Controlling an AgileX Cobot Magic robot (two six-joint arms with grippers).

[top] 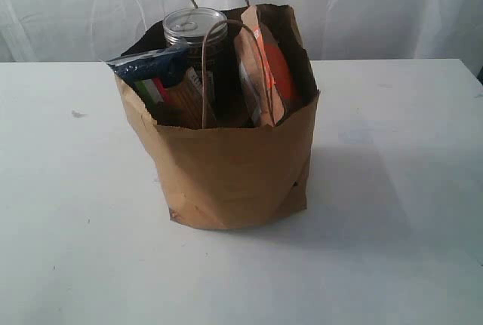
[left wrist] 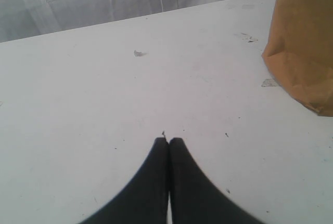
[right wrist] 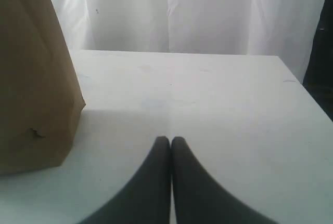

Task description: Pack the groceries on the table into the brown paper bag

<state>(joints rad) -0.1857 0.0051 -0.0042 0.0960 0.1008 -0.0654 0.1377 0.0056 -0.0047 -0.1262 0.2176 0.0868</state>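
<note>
Plainly upright brown paper bag (top: 234, 167)

Bright, soft light from the exterior view's left, pale grey shadow falling right of the brown paper bag (top: 234, 167) across the white table (top: 60, 212), mild sheen on the silver pull-tab can (top: 195, 22) lid, left gripper (left wrist: 168, 142) and right gripper (right wrist: 169, 140) blurred close-up

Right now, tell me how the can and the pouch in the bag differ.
The can is round with a shiny metal lid; the pouch is flat, brown and orange. The can stands upright toward the back of the bag; the pouch stands on edge along its right side in the exterior view. Both show above the front rim.
</note>
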